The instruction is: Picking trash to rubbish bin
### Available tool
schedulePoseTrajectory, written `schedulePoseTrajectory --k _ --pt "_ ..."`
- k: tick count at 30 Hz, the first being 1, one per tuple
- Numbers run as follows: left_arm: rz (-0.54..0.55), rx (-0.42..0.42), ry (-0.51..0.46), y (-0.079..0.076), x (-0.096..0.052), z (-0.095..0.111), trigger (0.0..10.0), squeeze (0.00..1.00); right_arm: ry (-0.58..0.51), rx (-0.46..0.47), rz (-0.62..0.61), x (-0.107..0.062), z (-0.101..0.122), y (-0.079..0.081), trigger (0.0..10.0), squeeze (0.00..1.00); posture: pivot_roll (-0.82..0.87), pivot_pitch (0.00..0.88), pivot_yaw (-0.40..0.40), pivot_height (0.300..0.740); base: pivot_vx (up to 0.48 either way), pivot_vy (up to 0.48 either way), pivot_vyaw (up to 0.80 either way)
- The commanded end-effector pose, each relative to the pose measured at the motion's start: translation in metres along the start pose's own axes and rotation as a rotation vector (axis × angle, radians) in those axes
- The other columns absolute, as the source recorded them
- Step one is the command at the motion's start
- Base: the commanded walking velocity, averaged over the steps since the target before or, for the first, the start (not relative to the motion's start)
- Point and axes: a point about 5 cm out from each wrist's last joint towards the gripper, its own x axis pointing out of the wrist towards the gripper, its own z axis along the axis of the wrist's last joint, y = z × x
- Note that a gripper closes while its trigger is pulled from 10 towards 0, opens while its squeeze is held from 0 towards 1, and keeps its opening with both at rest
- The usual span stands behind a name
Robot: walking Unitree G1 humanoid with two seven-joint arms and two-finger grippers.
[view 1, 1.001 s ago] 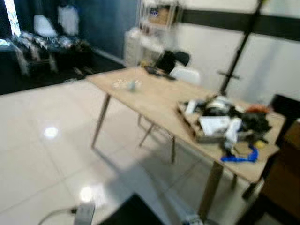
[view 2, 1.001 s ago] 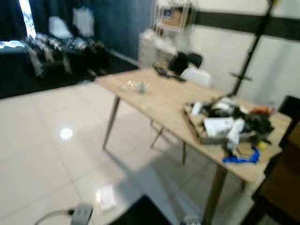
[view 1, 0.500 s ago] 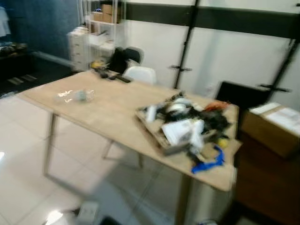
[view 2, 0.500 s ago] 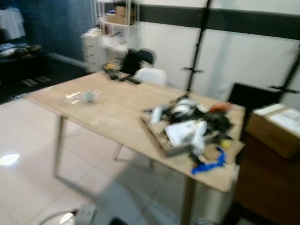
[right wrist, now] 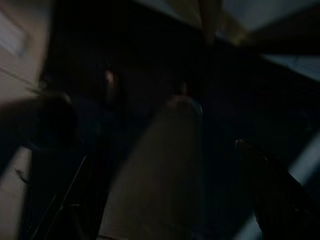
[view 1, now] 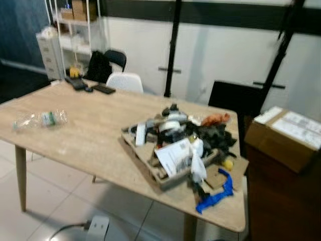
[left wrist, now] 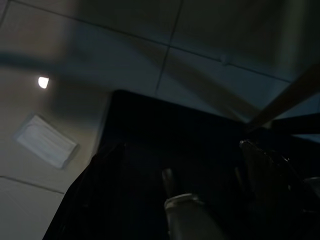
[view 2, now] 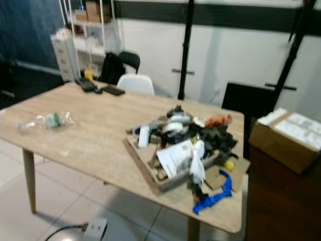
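On the long pale wooden table (view 1: pixel 95 135), a crushed clear plastic bottle with a green label (view 1: pixel 41 119) lies alone near the robot's left end, well apart from the shallow cardboard tray heaped with mixed rubbish (view 1: pixel 173 148) toward the right end. Over the last second the whole scene has slid leftward in both eye views and the table has come closer and more square-on; that is the camera turning and approaching, not the things moving. The dark room with clothes has left the picture, and a brown cardboard box with white labels (view 1: pixel 286 135) on a dark wooden table has come in at the right. For the task, this probably means the robot is lining up on the table's trash, with nothing picked up yet and no bin to be made out.

A strip of blue plastic (view 1: pixel 214 193) lies at the table's near right corner beside the tray, and a white printed sheet (view 1: pixel 173 156) rests on the heap. Its print, the bottle's label and the box labels are too blurred to read.

Both arms are moving. In the dim wrist views the left gripper (left wrist: pixel 182 195) and the right gripper (right wrist: pixel 172 165) each hang with fingers spread apart over the dark floor, holding nothing.
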Motion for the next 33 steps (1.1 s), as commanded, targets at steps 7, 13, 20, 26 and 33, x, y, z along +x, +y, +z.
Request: schedulePoseTrajectory --k 7,13,20,26,33 --pt "-0.006 0.048 0.078 0.005 -0.004 -0.014 10.0 0.00 0.064 -0.009 -0.083 -0.003 -0.018 -0.020 10.0 0.00 0.06 0.000 -0.012 0.740 0.000 0.000 0.00" --pt "-0.001 0.049 0.091 0.006 -0.004 -0.016 10.0 0.00 0.087 0.001 -0.087 -0.004 -0.021 -0.021 10.0 0.00 0.06 0.000 -0.013 0.740 0.000 0.000 -0.63" --pt "-0.002 0.051 0.080 0.005 -0.003 -0.013 10.0 0.00 0.071 -0.012 -0.086 -0.003 -0.018 -0.020 10.0 0.00 0.06 0.000 -0.017 0.740 0.000 0.000 -0.80" --pt "0.005 0.048 0.073 0.005 -0.003 -0.012 10.0 0.00 0.044 -0.042 -0.079 -0.003 -0.014 -0.018 10.0 0.00 0.06 0.000 -0.016 0.740 0.000 0.000 -0.80" --pt "0.014 0.044 0.071 0.006 -0.004 -0.013 10.0 0.00 0.020 -0.072 -0.075 -0.002 -0.009 -0.016 10.0 0.00 0.06 0.000 -0.019 0.740 0.000 0.000 -0.80"
